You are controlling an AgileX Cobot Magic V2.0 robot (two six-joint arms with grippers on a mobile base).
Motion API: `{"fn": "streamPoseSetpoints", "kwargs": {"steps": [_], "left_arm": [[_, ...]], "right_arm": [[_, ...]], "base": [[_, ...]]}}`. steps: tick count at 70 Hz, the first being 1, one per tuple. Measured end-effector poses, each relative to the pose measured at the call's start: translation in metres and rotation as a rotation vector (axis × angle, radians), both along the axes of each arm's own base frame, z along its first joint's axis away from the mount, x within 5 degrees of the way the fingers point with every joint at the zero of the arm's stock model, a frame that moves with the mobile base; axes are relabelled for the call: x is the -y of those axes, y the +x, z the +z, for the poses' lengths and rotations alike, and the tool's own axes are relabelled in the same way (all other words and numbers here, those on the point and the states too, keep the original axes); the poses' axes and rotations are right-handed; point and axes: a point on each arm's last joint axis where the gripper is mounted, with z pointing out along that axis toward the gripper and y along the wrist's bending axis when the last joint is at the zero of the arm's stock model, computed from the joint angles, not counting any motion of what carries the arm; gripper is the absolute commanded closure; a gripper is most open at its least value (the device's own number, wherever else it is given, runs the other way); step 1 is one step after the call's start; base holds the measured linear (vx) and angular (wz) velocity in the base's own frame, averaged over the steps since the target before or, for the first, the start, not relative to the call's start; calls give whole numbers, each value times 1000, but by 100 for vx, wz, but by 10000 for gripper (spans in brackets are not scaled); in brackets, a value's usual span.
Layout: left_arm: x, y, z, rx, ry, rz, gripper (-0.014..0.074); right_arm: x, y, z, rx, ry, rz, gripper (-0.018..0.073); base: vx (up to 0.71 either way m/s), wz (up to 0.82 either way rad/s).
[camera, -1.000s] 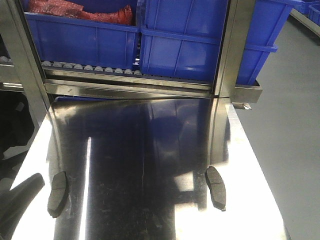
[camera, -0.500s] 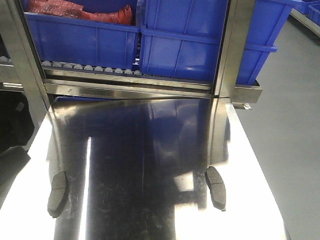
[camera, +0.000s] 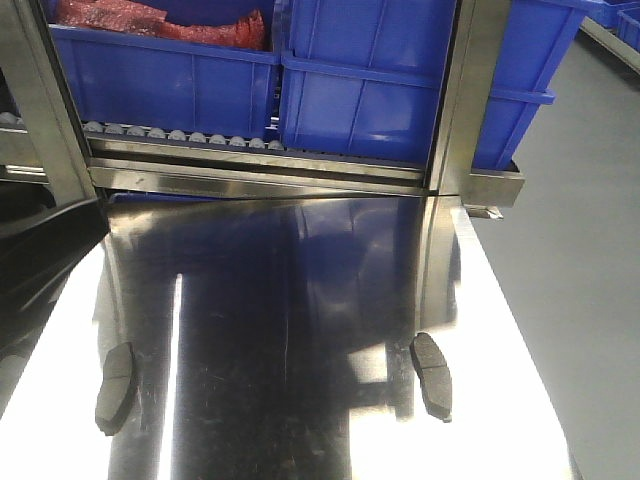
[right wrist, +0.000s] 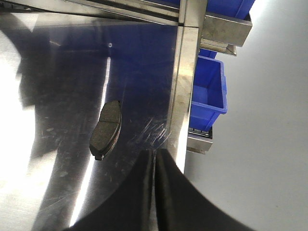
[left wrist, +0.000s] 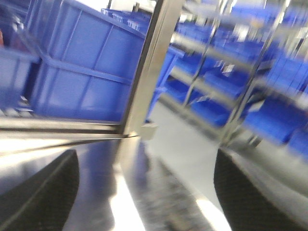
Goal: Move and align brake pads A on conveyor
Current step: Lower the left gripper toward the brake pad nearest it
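Faces a shiny steel worktop point(camera: 300, 330) with the left brake pad point(camera: 114, 388) lying flat near its left edge and the right brake pad point(camera: 432, 375) flat near its right edge, well apart. Holds the left pincer point(left wrist: 145, 163) spread wide, grasping nothing. Holds the right pincer point(right wrist: 154, 154) clenched and empty, near the right brake pad point(right wrist: 107, 129). Stands before blue bins point(camera: 370, 80).

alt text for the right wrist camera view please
One dark-grey brake pad lies flat on a shiny steel tabletop, up and left in frame of the right gripper, whose black fingers are pressed together and hold nothing. Past the table's right edge are a blue bin and grey floor.
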Motion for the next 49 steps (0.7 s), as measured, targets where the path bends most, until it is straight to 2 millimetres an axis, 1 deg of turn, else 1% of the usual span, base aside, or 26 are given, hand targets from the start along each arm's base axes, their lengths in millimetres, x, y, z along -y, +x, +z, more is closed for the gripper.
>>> {"fn": "streamPoseSetpoints", "kwargs": {"steps": [3,4,5,6,9,11,17,19,24,29,35,39,42,43,49], "left_arm": [[3,11,4,-17,93,-7,63],[5,18,1,-39,115,-4,64],[6,19,5,-41,141,-14,66],[6,24,5,-47,191,-9,68],[5,39,1,-126,268,18,71],[1,50,0,-167,344,55,73],[-16,69,-9,-336,477,207,74],[-20,71,-13,-399,489,255,74],[-32,72,-17,-489,507,385,74],[-36,71,-22,-565,500,437,74],[-35,77,-31,-640,502,457,74],[-32,87,-41,-693,516,461,74],[-29,96,-52,-740,530,461,74],[-29,96,-52,-742,526,462,74],[-22,112,-76,-846,538,453,74]], "right_arm": [[0,0,0,0,0,0,563],[0,0,0,0,0,0,563],[0,0,0,0,0,0,563],[0,0,0,0,0,0,563],[0,0,0,0,0,0,563],[0,0,0,0,0,0,563],[0,0,0,0,0,0,563],[0,0,0,0,0,0,563],[0,0,0,0,0,0,563],[0,0,0,0,0,0,563],[0,0,0,0,0,0,563],[0,0,0,0,0,0,563],[0,0,0,0,0,0,563],[0,0,0,0,0,0,563],[0,0,0,-1,0,0,563]], "base": [[0,0],[0,0],[0,0],[0,0],[0,0],[0,0],[0,0],[0,0],[0,0],[0,0],[0,0],[0,0],[0,0],[0,0],[0,0]]}}
